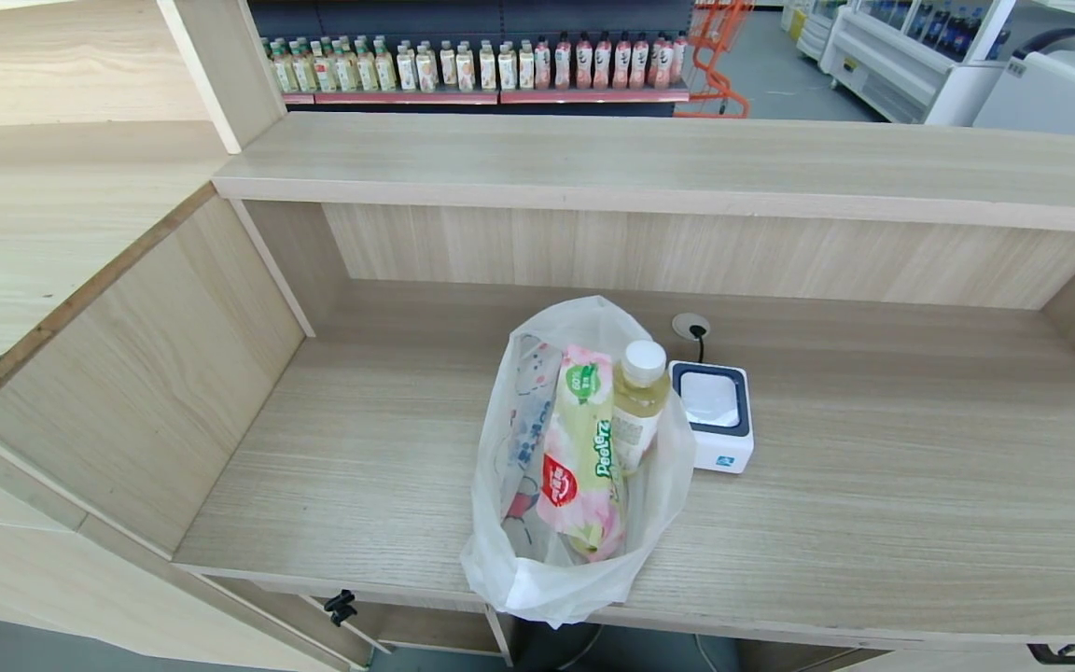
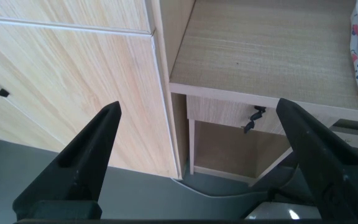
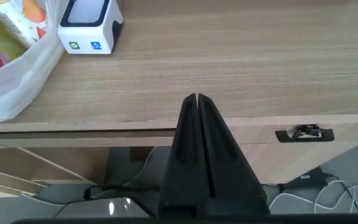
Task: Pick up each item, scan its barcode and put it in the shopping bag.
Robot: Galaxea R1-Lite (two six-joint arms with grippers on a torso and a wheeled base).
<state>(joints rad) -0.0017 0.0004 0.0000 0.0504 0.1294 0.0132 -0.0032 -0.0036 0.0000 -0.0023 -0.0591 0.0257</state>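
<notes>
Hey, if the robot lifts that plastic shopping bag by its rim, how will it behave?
Probably floppy: the shopping bag is thin film, slumped and creased. Likely bottom-heavy, since a bottle and a snack packet sit inside. A push could drop it: its front end overhangs the counter edge.

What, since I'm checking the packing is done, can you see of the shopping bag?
The shopping bag is thin, translucent white plastic, crumpled, with its mouth open upward. It stands on the wooden counter at the front edge, its lower end bulging slightly over it. Inside are a pink and green packet, a pale bottle with a white cap, and a patterned packet against its left wall. Its right side is close beside the scanner; contact cannot be told.
</notes>
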